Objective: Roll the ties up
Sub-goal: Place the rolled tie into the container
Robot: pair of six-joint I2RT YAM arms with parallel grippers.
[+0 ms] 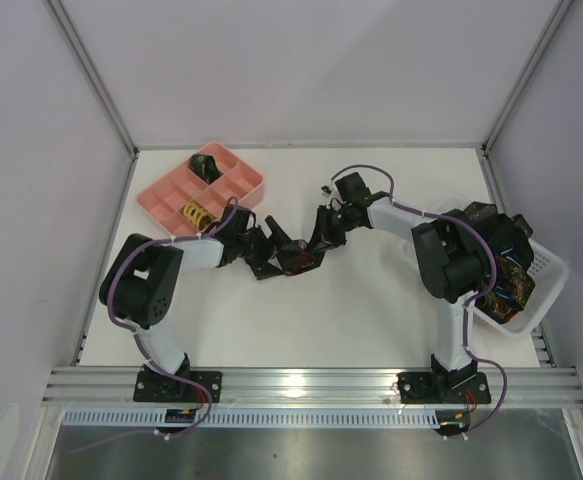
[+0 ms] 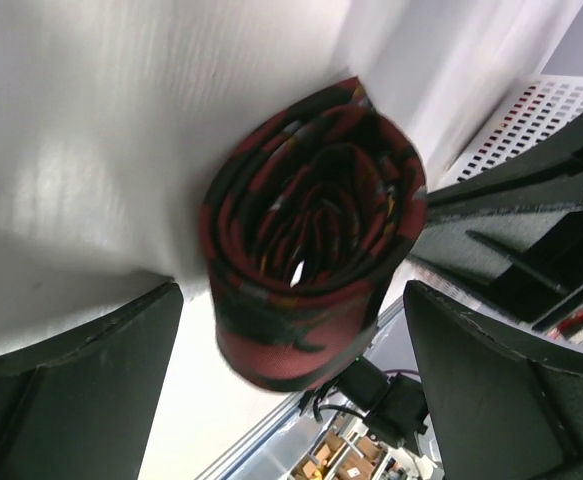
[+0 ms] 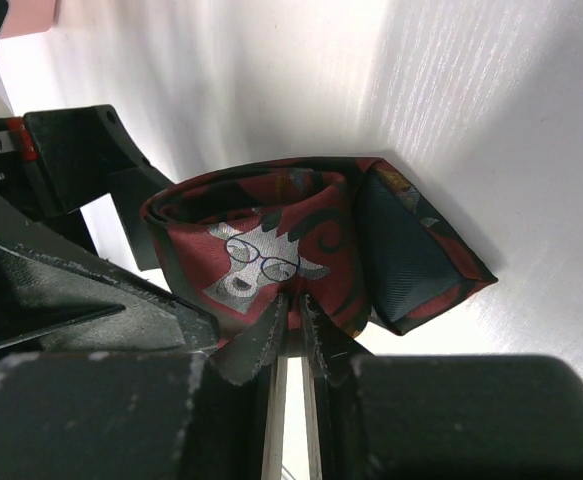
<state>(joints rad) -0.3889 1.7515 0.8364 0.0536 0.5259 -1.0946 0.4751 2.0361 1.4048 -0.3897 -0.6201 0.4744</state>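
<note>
A dark red and black tie (image 1: 297,262) lies rolled into a coil on the white table (image 1: 371,310) between my two grippers. In the left wrist view the roll (image 2: 311,230) shows end-on, its spiral layers visible. It sits between the wide-apart fingers (image 2: 81,380) of my left gripper (image 2: 291,300), which is open and does not press on it. My right gripper (image 3: 296,315) is shut on the outer layer of the roll (image 3: 261,255), beside a grey cow-with-glasses motif. The tie's pointed end (image 3: 411,260) sticks out to the right.
A pink compartment tray (image 1: 166,190) at the back left holds a dark rolled tie (image 1: 209,162) and a yellow one (image 1: 195,213). A white mesh basket (image 1: 546,270) at the right edge holds several loose ties (image 1: 506,265), partly hidden behind the right arm.
</note>
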